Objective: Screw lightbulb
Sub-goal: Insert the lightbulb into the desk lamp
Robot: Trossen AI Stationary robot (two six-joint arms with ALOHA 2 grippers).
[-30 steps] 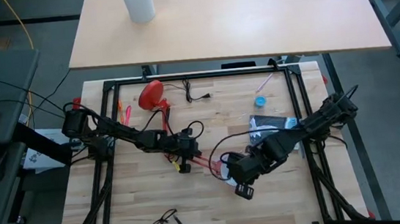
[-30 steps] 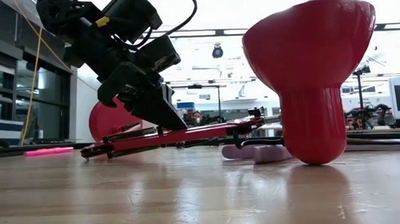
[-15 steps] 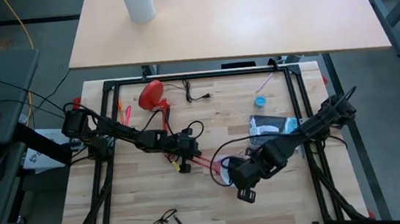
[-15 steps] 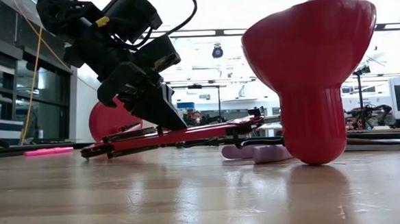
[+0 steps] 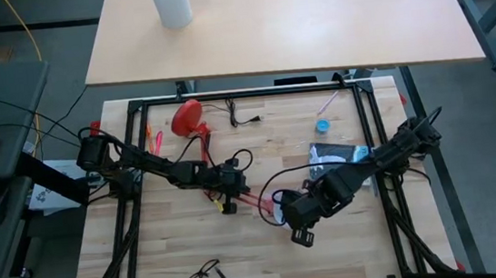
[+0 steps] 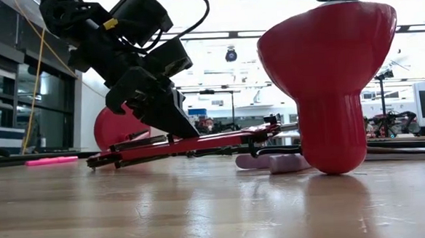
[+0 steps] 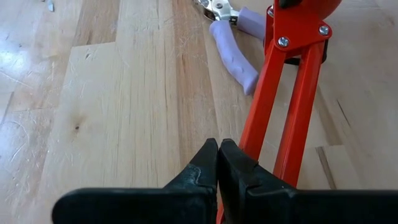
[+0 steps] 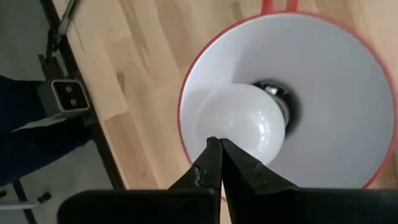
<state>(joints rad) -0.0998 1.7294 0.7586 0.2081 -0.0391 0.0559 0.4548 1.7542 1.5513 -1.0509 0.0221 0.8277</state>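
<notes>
The small white frosted lightbulb (image 8: 239, 121) is a smooth rounded globe whose narrow end points into the dark metal socket (image 8: 278, 94) at the bottom of the red lamp's white-lined cone shade (image 8: 336, 81). It sits inside that cone, near the table's middle, a little right of centre in the high view. Whether its base is seated in the socket cannot be told.

The right gripper (image 8: 219, 163) hangs just over the shade's mouth with its two dark fingers pressed together, tips meeting in front of the bulb and holding nothing. In the low view the red shade (image 6: 329, 69) stands mouth up on its narrow neck, with that arm's dark hardware just above the rim.

The left gripper (image 7: 218, 163) is at the table's centre, its fingers closed tip to tip above the wood at the lamp's paired red metal arm bars (image 7: 287, 118); whether they pinch a bar cannot be told. Those bars run from there towards the shade.

Around it: lilac-handled pliers (image 7: 238, 46) lie beside the bars, towards the shade. The lamp's round red base (image 5: 188, 117) sits at eleven o'clock on the light wooden tabletop (image 5: 268, 155), with a black cable (image 5: 244, 117) beside it. A small blue roll (image 5: 322, 125) lies at two o'clock. A coiled black cable and a dark pen-like tool (image 5: 200, 276) lie at seven o'clock. On the farther desk, at twelve, stands a tall white cylinder (image 5: 170, 2).
</notes>
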